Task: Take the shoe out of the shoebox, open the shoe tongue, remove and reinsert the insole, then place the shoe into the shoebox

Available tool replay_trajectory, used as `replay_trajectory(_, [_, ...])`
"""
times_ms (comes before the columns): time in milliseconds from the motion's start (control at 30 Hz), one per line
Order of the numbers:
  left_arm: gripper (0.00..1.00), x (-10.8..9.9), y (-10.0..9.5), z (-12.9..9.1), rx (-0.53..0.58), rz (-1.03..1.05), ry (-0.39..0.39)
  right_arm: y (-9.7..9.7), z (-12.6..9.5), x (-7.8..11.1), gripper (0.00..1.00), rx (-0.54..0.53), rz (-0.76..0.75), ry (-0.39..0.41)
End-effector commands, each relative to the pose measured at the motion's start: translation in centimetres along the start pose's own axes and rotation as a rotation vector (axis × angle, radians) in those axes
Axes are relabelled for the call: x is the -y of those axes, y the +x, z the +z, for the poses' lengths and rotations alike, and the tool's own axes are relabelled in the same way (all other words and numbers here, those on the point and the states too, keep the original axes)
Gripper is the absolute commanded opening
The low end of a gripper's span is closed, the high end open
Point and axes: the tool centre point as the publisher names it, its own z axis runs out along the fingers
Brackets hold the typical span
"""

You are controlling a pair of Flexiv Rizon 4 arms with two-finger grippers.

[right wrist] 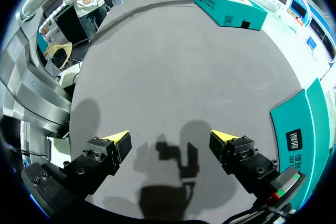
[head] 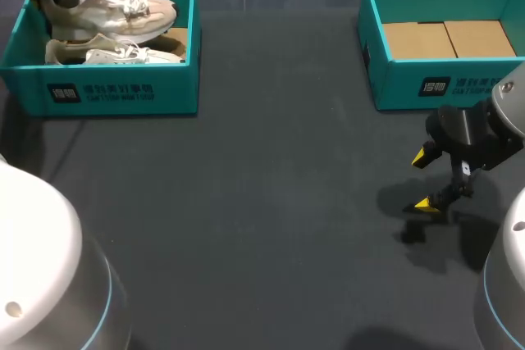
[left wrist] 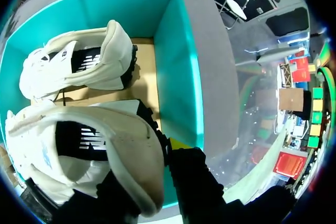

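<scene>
Table [head: 271, 202] (dark grey) carries two teal boxes. Left shoebox [head: 123, 92] holds the shoe [head: 115, 10], its heel pinched by the left gripper [left wrist: 152, 171], plus the other shoe [head: 123, 55]. Right gripper [head: 426, 179] hangs fingers spread beside the right shoebox [head: 443, 84].

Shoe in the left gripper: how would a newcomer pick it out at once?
Find the teal shoebox at the table's far left, holding two cream shoes. It is the rear shoe, its heel held by the left gripper; the front shoe lies untouched.
</scene>
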Motion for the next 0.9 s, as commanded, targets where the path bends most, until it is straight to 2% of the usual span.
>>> replay_trajectory(33, [0.00,0.2,-0.6,0.8,-0.010,-0.012,-0.010,0.1,0.0,0.0,1.00,0.002,0.001,0.003])
replay_trajectory(267, [0.00,0.2,-1.1,1.8,-0.002,-0.040,-0.006,0.1,0.0,0.0,1.00,0.002,0.001,0.003])
replay_trajectory(567, [0.00,-0.7,-1.6,2.9,-0.008,-0.078,-0.011,0.1,0.0,0.0,1.00,0.002,0.001,0.003])
replay_trajectory(900, [0.00,-1.9,-2.8,4.1,-0.007,-0.049,0.019,0.1,0.0,0.0,1.00,0.002,0.001,0.003])
